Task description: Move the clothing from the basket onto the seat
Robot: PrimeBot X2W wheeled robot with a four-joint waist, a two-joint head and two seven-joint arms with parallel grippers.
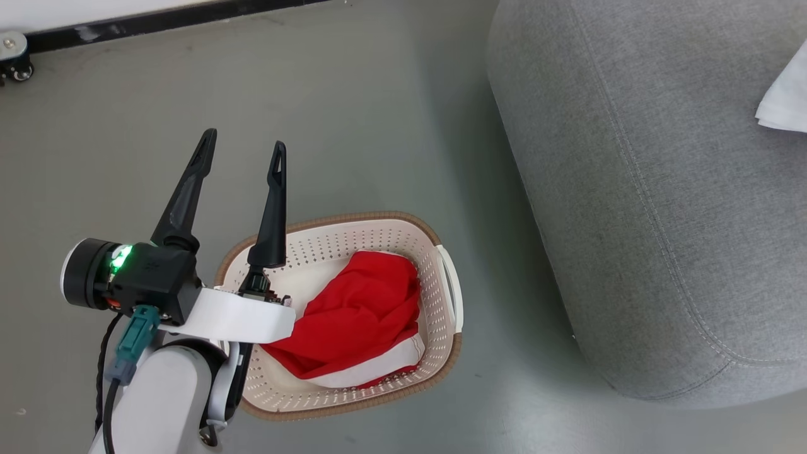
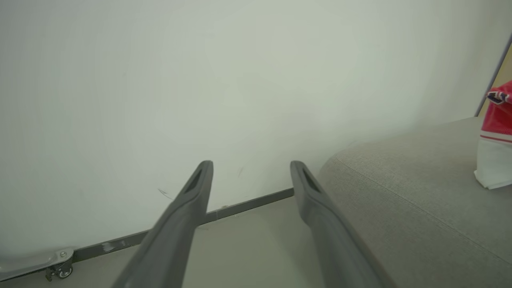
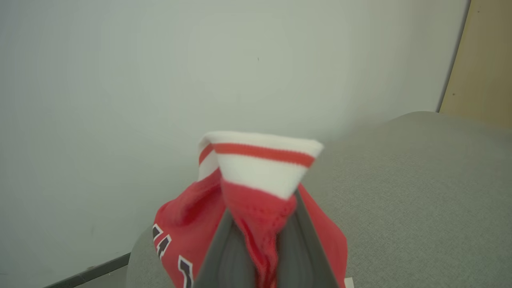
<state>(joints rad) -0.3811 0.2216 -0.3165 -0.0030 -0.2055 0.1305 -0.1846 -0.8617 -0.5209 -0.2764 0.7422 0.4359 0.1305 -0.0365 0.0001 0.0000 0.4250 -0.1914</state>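
Head view: left gripper (image 1: 243, 144) at lower left, fingers spread wide with nothing between them, tips over the grey floor (image 1: 378, 126) just past the basket's left rim. The basket (image 1: 353, 221) sits on the floor, near the seat (image 1: 662, 221) but not touching it. A red garment (image 1: 359, 302) lies crumpled inside the basket, with a white panel along its lower edge. A white cloth corner (image 1: 785, 94) shows over the seat at the right edge.

Left wrist view: both fingers apart and empty, pointing at the white wall (image 2: 200, 80) and dark skirting. The seat is on the right. The held garment (image 2: 496, 120), red over white, is at the far right above the cushion; can't tell if it touches. A caster (image 2: 60, 271) is at bottom left.

Right wrist view: right gripper (image 3: 262, 208) has its fingers clamped together on the held garment. White-and-red striped trim sticks up past the tips, and dark lettering shows at lower left. The seat is underneath and behind.
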